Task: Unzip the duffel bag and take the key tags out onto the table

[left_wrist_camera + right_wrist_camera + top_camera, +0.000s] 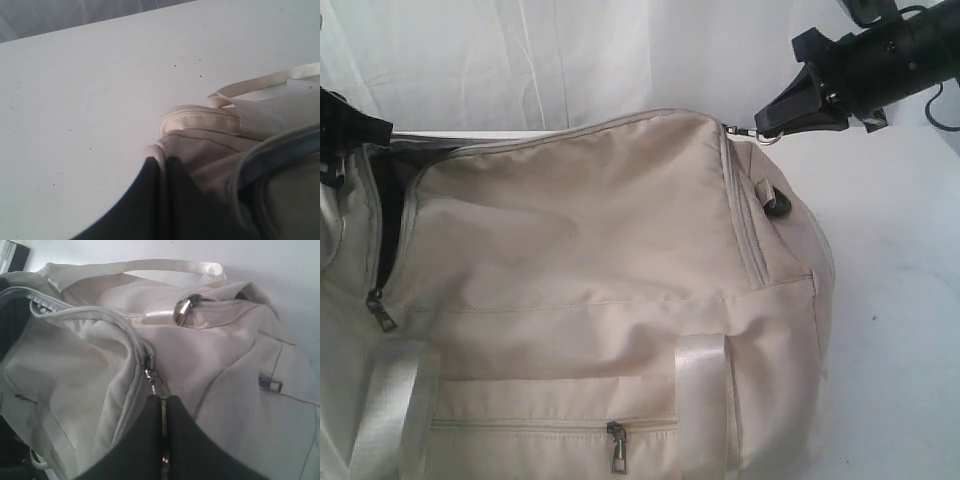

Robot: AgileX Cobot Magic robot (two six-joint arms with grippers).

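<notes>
I count one duffel bag on the table, stretched between my two pincers. The right gripper is clamped on one zipper pull at the bag's end. The left gripper is pinched shut on bag fabric at the opposite end, with a side pull near it. A pocket pull sits well apart from both.

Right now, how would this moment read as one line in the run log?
left gripper: shut on duffel bag edge | right gripper: shut on zipper pull | bag mouth: partly open | key tags: not visible
</notes>
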